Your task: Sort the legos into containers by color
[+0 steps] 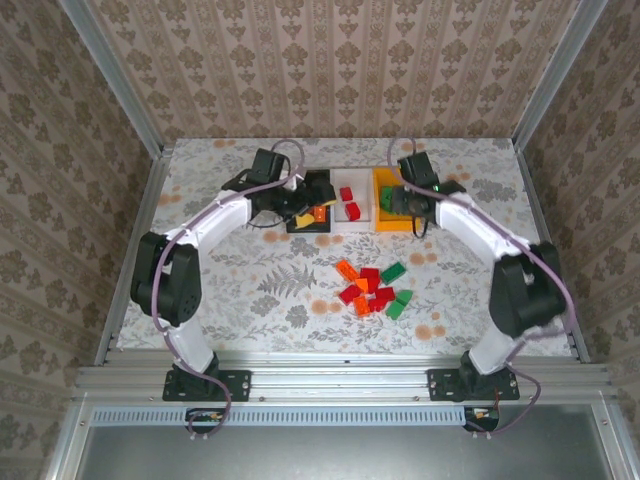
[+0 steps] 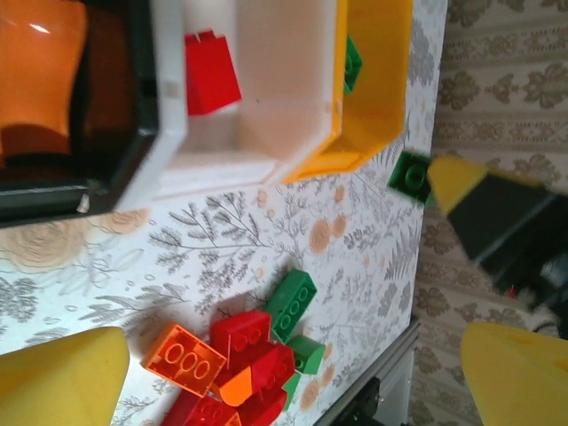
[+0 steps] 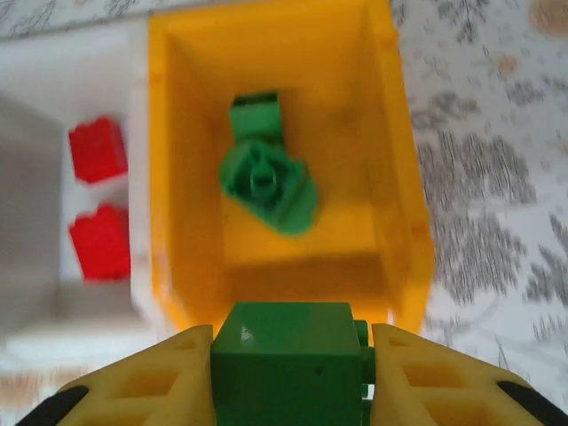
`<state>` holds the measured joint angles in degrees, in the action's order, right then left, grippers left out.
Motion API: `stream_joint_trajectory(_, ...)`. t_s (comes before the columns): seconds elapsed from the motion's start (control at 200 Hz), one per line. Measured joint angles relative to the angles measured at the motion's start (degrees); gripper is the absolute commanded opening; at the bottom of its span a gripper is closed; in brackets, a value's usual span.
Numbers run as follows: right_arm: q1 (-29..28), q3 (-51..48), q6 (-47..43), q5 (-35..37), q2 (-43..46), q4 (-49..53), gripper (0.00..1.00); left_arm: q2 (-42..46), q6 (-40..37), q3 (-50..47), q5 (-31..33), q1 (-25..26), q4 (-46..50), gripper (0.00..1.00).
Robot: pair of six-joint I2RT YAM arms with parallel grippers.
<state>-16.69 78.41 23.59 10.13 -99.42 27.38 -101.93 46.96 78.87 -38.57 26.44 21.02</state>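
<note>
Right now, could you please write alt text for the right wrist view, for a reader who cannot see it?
The right gripper clamps a green lego brick at the near wall of the orange-yellow bin, where green bricks already lie. Beside it, the white bin holds two red bricks.

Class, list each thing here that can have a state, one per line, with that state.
left gripper: jaws open, empty.
right gripper: jaws shut on a green lego.
black bin: holds orange legos.
white bin: holds two red legos.
yellow bin: holds green legos, not full.
loose pile: unsorted on the table.
</note>
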Motion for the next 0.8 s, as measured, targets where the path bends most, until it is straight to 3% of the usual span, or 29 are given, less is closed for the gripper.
stream_joint_trajectory(0.14,1.8,12.5,-1.7,-0.8,-12.0,1.4,0.38,0.0,0.0,0.0,0.2,-0.2,0.0,0.97)
stream_joint_trajectory(0.295,2.2,20.4,-2.9,-1.8,-18.3,5.1,0.43,0.0,0.0,0.0,0.2,-0.1,0.0,0.97)
stream_joint_trajectory(0.44,2.3,25.8,-3.9,-2.2,-21.0,7.4,0.58,0.0,0.0,0.0,0.1,-0.1,0.0,0.97)
stream_joint_trajectory(0.665,2.4,25.5,-4.2,-2.7,-19.9,8.7,0.61,0.0,0.0,0.0,-0.3,-0.1,-0.1,0.97)
stream_joint_trajectory(0.8,1.7,15.9,-4.1,-2.8,-11.1,7.2,0.6,0.0,0.0,0.0,-0.5,-0.1,-0.1,0.97)
